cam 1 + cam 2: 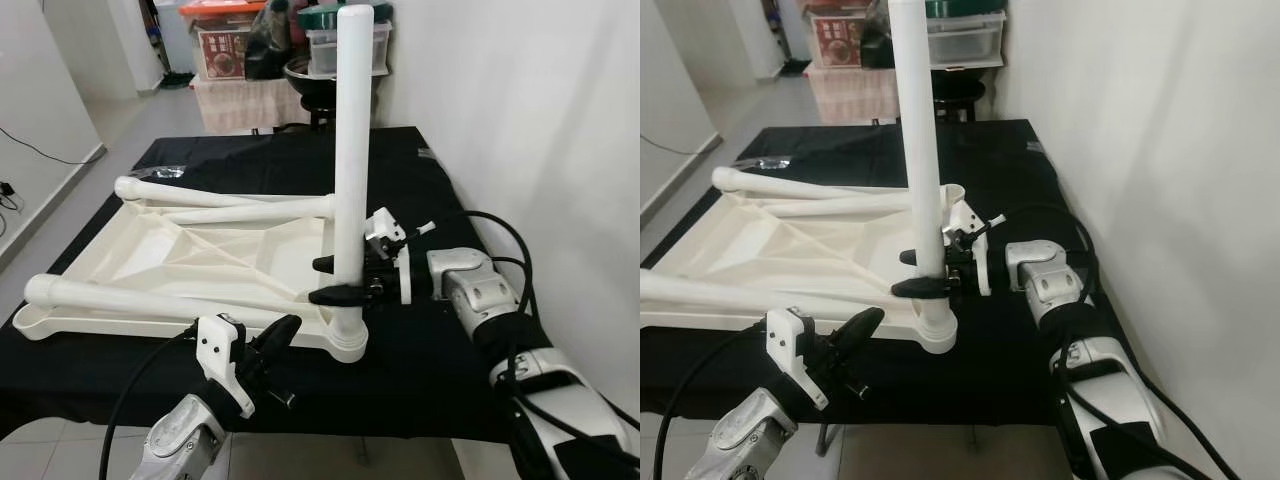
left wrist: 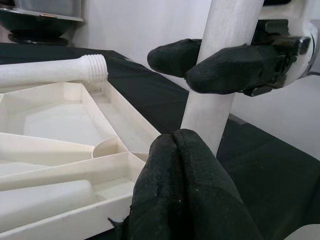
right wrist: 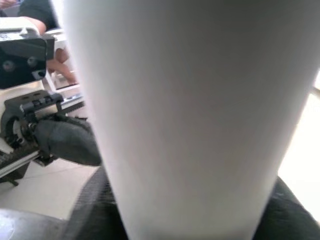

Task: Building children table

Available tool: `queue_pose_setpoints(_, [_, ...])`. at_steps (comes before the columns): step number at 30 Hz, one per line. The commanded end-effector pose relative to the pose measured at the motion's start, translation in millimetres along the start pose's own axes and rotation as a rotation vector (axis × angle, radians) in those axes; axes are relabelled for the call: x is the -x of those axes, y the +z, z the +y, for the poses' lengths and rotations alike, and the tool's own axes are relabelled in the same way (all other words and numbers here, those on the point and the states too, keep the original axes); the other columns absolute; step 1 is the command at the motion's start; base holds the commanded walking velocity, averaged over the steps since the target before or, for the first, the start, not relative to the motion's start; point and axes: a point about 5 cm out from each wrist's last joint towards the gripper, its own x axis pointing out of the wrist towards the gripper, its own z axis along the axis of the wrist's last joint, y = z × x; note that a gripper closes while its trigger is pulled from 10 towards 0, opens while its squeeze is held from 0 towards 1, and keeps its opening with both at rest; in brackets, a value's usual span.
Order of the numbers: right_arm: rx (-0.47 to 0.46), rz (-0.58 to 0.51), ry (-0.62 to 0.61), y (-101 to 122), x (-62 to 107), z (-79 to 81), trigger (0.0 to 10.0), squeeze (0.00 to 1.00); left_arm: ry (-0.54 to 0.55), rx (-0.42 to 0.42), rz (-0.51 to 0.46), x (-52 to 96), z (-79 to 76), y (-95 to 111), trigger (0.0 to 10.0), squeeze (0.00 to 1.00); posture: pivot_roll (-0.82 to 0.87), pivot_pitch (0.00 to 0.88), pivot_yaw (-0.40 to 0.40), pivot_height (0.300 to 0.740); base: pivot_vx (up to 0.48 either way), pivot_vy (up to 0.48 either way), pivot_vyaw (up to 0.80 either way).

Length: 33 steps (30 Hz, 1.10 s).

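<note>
In the left eye view an upturned white table top (image 1: 190, 255) lies on a black cloth (image 1: 420, 350), its ribbed underside facing up. One white leg (image 1: 351, 150) stands upright in the corner socket nearest the robot's right side, and three more legs lie across the top: two far legs (image 1: 230, 208) and a near leg (image 1: 150, 297). The right gripper (image 1: 338, 279) reaches in from the right and clasps the upright leg low down, one black finger on each side of it. The left gripper (image 1: 272, 338) hangs at the table top's near edge, just beside the socket, fingers pressed together with nothing between them. The right eye view gives the same layout, with storage boxes (image 1: 962, 35) beyond the cloth. In the left wrist view the closed fingertips (image 2: 187, 185) sit just before the upright leg, and the right gripper's fingers (image 2: 225, 67) wrap it higher up; a loose leg's threaded end (image 2: 95, 67) lies across the ribs. The right wrist view looks straight onto the white leg, with the left gripper beyond.
</note>
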Motion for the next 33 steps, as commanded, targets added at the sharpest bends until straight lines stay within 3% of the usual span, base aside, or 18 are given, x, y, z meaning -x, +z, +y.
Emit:
queue_pose_setpoints(1, [-0.008,-0.009,0.023,-3,0.3,1.0,0.0,0.0,-0.005,-0.01,-0.003,0.1,-1.5,1,10.0,0.0,0.01,0.0,-0.006,0.74,0.0,0.0,0.0])
queue_pose_setpoints(6, [-0.019,-0.012,0.005,-13,4.3,3.7,0.0,0.0,-0.005,-0.01,-0.003,0.3,-1.6,1,10.0,0.0,0.0,0.0,-0.002,0.74,0.0,0.0,0.0])
queue_pose_setpoints(9, [-0.033,0.037,-0.184,-34,9.5,5.2,0.0,0.0,-0.005,-0.009,-0.002,1.3,-1.6,1,10.0,0.0,0.0,0.0,-0.011,0.74,0.0,0.0,0.0])
queue_pose_setpoints(10, [-0.033,0.037,-0.184,-34,9.5,5.2,0.0,0.0,-0.005,-0.009,-0.002,1.3,-1.6,1,10.0,0.0,0.0,0.0,-0.011,0.74,0.0,0.0,0.0])
queue_pose_setpoints(12, [-0.133,0.069,-0.509,-57,0.0,10.6,0.0,0.0,-0.004,-0.01,-0.002,3.4,-0.7,1,10.0,0.0,0.0,0.0,-0.021,0.74,0.0,0.0,0.0])
queue_pose_setpoints(13, [-0.133,0.069,-0.509,-57,0.0,10.6,0.0,0.0,-0.004,-0.01,-0.002,3.4,-0.7,1,10.0,0.0,0.0,0.0,-0.021,0.74,0.0,0.0,0.0])
queue_pose_setpoints(14, [-0.217,0.042,-0.737,-69,-7.7,21.4,0.0,0.0,-0.003,-0.012,-0.002,4.2,0.5,2,10.0,0.0,-0.01,0.0,-0.013,0.74,0.0,0.0,0.0])
queue_pose_setpoints(15, [-0.217,0.042,-0.737,-69,-7.7,21.4,0.0,0.0,-0.003,-0.012,-0.002,4.2,0.5,2,10.0,0.0,-0.01,0.0,-0.013,0.74,0.0,0.0,0.0])
queue_pose_setpoints(16, [-0.171,0.052,-0.817,-71,-14.6,36.8,0.0,0.0,-0.001,-0.016,0.0,4.8,2.3,2,10.0,0.0,-0.01,0.0,-0.002,0.74,0.0,0.0,0.0])
queue_pose_setpoints(17, [-0.071,0.059,-0.867,-65,-15.0,41.6,0.0,0.0,0.002,-0.021,0.004,4.9,4.0,1,10.0,0.0,-0.01,0.0,0.002,0.74,0.0,0.0,0.0])
queue_pose_setpoints(18, [-0.071,0.059,-0.867,-65,-15.0,41.6,0.0,0.0,0.002,-0.021,0.004,4.9,4.0,1,10.0,0.0,-0.01,0.0,0.002,0.74,0.0,0.0,0.0])
queue_pose_setpoints(19, [-0.161,0.04,-0.82,-64,-21.7,37.6,0.0,0.0,0.005,-0.025,0.008,3.7,6.4,0,10.0,0.0,-0.03,0.0,0.012,0.74,0.0,0.0,0.0])
queue_pose_setpoints(24, [-0.155,0.114,-0.809,-68,-27.2,26.7,0.0,0.0,0.002,-0.025,0.009,-0.4,7.7,-1,10.0,0.0,0.0,0.0,-0.016,0.74,0.0,0.0,0.0])
queue_pose_setpoints(25, [-0.15,0.101,-0.823,-62,-29.6,22.6,10.0,0.0,0.021,-0.041,0.001,-1.7,8.9,0,10.0,0.0,0.0,0.0,-0.017,0.74,0.0,0.0,0.0])
queue_pose_setpoints(26, [-0.15,0.101,-0.823,-62,-29.6,22.6,10.0,0.0,0.021,-0.041,0.001,-1.7,8.9,0,10.0,0.0,0.0,0.0,-0.017,0.74,0.0,0.0,0.0])
queue_pose_setpoints(27, [-0.156,0.081,-0.798,-59,-32.3,23.4,10.0,1.0,0.03,-0.047,-0.003,-2.1,9.2,0,10.0,0.0,0.0,0.0,-0.018,0.74,0.0,0.0,0.0])
queue_pose_setpoints(29, [-0.163,0.071,-0.793,-56,-34.3,26.1,10.0,1.0,0.035,-0.05,-0.005,-2.6,9.2,0,10.0,0.0,0.0,0.0,-0.019,0.74,0.0,0.0,0.0])
queue_pose_setpoints(33, [-0.158,-0.051,-0.678,-40,-41.7,25.5,10.0,1.0,0.026,-0.04,-0.005,-4.6,7.9,0,10.0,0.0,0.0,0.0,-0.017,0.74,0.0,0.0,0.0])
